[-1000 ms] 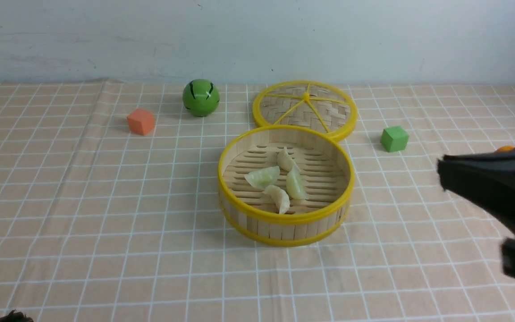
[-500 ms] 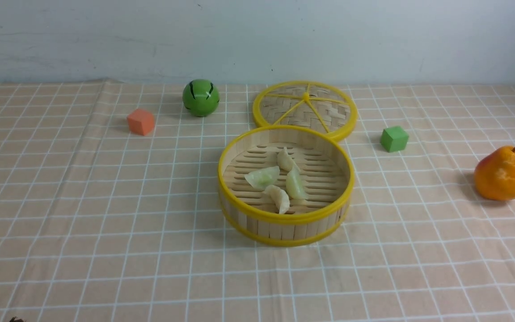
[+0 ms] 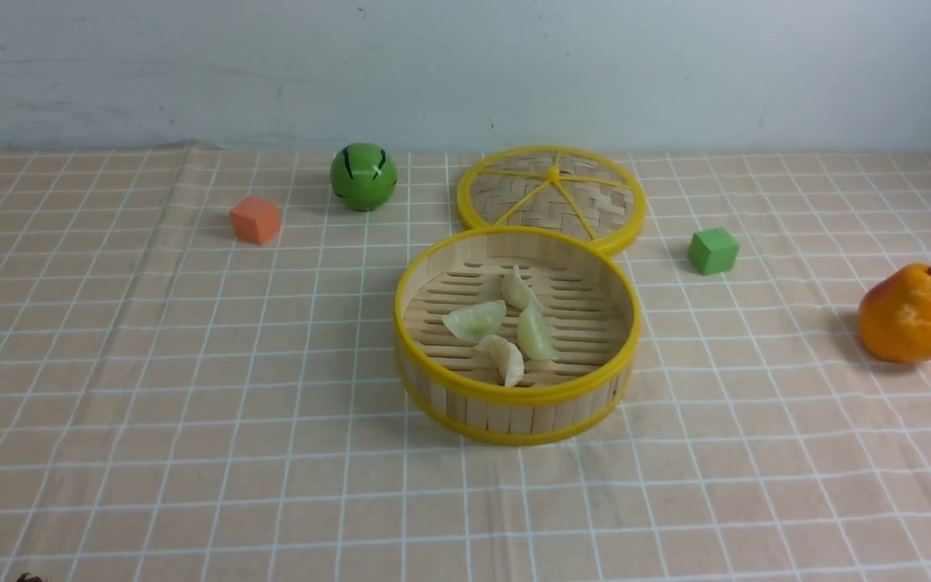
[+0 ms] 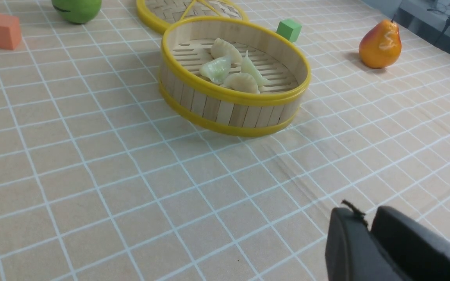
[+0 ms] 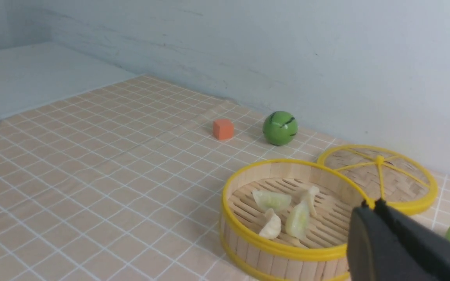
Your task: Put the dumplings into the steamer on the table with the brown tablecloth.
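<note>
Front view: shows the four dumplings (image 3: 537, 333) inside the steamer (image 3: 518, 396), gathered close together around the middle of the slatted floor, two pale green and two beige-white. Stands upright near the center of the table, on the brown tablecloth (image 3: 288, 453) with its white grid. Shows the woven lid (image 3: 506, 187) right behind the steamer, partly hidden by its rim. Shows a red-orange cube (image 3: 255, 220) and a green ball with black stripes (image 3: 363, 177) behind and to the left, a green cube (image 3: 714, 251) behind and to the right, and a red-and-orange pear (image 3: 907, 314) farther to the right. Shows only small dark bits at the right edge and the lower left corner, too little to read either gripper from.

Left wrist view: shows the left gripper (image 4: 366, 214) over the cloth, well apart from the steamer, with fingertips close together. Cannot tell for certain whether fully closed or slightly parted. Shows the dumplings within the steamer's wall, bunched together.

Right wrist view: shows the right gripper (image 5: 373, 207) closed, fingertips together. Covers part of the steamer's rim from this angle. Shows all four dumplings on the slats inside, clear of the fingers.
</note>
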{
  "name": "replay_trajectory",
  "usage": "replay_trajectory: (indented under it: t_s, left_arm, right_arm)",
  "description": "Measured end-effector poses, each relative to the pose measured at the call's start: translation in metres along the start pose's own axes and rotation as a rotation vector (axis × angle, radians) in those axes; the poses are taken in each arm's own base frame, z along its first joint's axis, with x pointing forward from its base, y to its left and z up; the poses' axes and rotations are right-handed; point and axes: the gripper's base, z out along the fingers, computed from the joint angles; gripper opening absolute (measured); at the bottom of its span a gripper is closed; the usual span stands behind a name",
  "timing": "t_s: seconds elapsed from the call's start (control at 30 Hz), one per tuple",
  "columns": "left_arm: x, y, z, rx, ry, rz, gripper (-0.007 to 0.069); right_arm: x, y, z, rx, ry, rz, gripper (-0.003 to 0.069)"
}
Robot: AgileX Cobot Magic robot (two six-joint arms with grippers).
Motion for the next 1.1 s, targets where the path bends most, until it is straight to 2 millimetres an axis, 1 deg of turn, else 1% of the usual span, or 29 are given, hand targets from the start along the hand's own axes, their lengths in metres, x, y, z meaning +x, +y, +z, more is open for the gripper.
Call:
replay_trajectory:
  t_s: [0.03, 0.07, 0.1, 0.13, 0.17, 0.2, 0.27, 0.33, 0.37, 0.4, 0.5, 0.6, 0.8, 1.1]
  left_arm:
    - [0.0, 0.0, 0.0, 0.0, 0.0, 0.0, 0.0083]
    - [0.0, 0.0, 0.0, 0.0, 0.0, 0.0, 0.0085]
    - [0.0, 0.0, 0.0, 0.0, 0.0, 0.0, 0.0085]
    - [0.0, 0.0, 0.0, 0.0, 0.0, 0.0, 0.0085]
    - [0.0, 0.0, 0.0, 0.0, 0.0, 0.0, 0.0085]
    - [0.0, 0.0, 0.0, 0.0, 0.0, 0.0, 0.0085]
    - [0.0, 0.0, 0.0, 0.0, 0.0, 0.0, 0.0088]
    - [0.0, 0.0, 0.0, 0.0, 0.0, 0.0, 0.009]
    - [0.0, 0.0, 0.0, 0.0, 0.0, 0.0, 0.009]
    - [0.0, 0.0, 0.0, 0.0, 0.0, 0.0, 0.0092]
    - [0.0, 0.0, 0.0, 0.0, 0.0, 0.0, 0.0092]
    - [0.0, 0.0, 0.0, 0.0, 0.0, 0.0, 0.0092]
    - [0.0, 0.0, 0.0, 0.0, 0.0, 0.0, 0.0092]
    - [0.0, 0.0, 0.0, 0.0, 0.0, 0.0, 0.0092]
  right_arm:
    - [0.011, -0.002, 0.0, 0.026, -0.005, 0.004, -0.001]
    - [0.028, -0.006, -0.002, 0.069, -0.012, 0.024, -0.001]
    - [0.031, -0.007, -0.002, 0.077, -0.013, 0.027, -0.001]
    - [0.045, -0.01, -0.004, 0.118, -0.019, 0.053, -0.001]
    - [0.064, -0.015, -0.008, 0.179, -0.025, 0.097, -0.001]
    - [0.08, -0.019, -0.011, 0.232, -0.024, 0.126, -0.001]
    - [0.099, -0.024, -0.017, 0.319, -0.028, 0.166, -0.001]
    - [0.115, -0.027, -0.023, 0.4, -0.02, 0.168, -0.001]
    - [0.116, -0.027, -0.024, 0.408, -0.019, 0.168, -0.001]
    - [0.122, -0.03, -0.028, 0.468, -0.013, 0.165, -0.001]
    - [0.125, -0.031, -0.033, 0.536, -0.014, 0.186, -0.001]
    - [0.132, -0.033, -0.037, 0.613, 0.037, 0.248, -0.001]
    - [0.142, -0.033, -0.038, 0.629, 0.146, 0.26, -0.001]
    - [0.143, -0.031, -0.039, 0.615, 0.181, 0.261, -0.001]
